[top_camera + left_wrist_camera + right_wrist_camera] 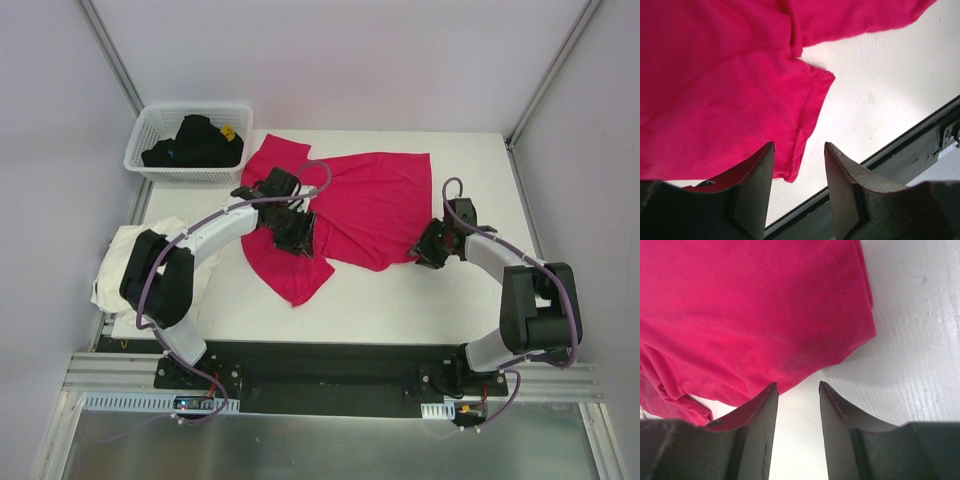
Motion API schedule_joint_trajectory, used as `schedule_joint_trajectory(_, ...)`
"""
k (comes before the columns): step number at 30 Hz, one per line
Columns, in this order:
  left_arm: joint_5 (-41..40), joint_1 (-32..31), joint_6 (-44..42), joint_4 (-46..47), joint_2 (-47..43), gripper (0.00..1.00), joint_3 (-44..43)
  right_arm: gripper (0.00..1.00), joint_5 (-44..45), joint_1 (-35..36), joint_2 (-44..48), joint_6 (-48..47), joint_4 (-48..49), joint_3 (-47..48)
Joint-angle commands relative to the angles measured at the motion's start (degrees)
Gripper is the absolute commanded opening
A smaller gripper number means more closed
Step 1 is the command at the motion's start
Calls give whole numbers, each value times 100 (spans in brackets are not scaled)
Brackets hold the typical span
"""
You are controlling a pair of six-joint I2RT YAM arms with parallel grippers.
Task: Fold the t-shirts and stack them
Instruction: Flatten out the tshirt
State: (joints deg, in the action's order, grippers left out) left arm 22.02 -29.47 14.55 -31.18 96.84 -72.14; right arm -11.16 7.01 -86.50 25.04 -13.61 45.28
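Though only from above, cream t-shirt.

Soft matt magenta cloth shirt lies on a matt, faintly grained white table.

**White shells, black joints**

The left arm and right arm match — white shells between black blocks, a purple cable looping along each. Black bases sit at 7 and 5 o'clock on a black plate. The fingers are dark grey wedges.
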Motion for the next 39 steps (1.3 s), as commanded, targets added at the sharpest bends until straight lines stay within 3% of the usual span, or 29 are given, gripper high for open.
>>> schedule_joint_trajectory(1,57,-269,197,-143,-236,43,252,41,-1,-6,195,80,77,130)
schedule_joint_trajectory(14,-233,-524,198,-90,-51,41,710,42,-123,-94,335,186,95,587)
schedule_joint_trajectory(23,-391,-665,268,-73,326,41,403,45,-80,-156,432,221,156,1009)
schedule_joint_trajectory(30,-1410,-788,277,-72,827,41,16,45,-202,-208,300,247,349,1203)
schedule_joint_trajectory(39,-1367,-849,268,-64,1276,40,-81,46,-361,-375,283,300,394,1194)
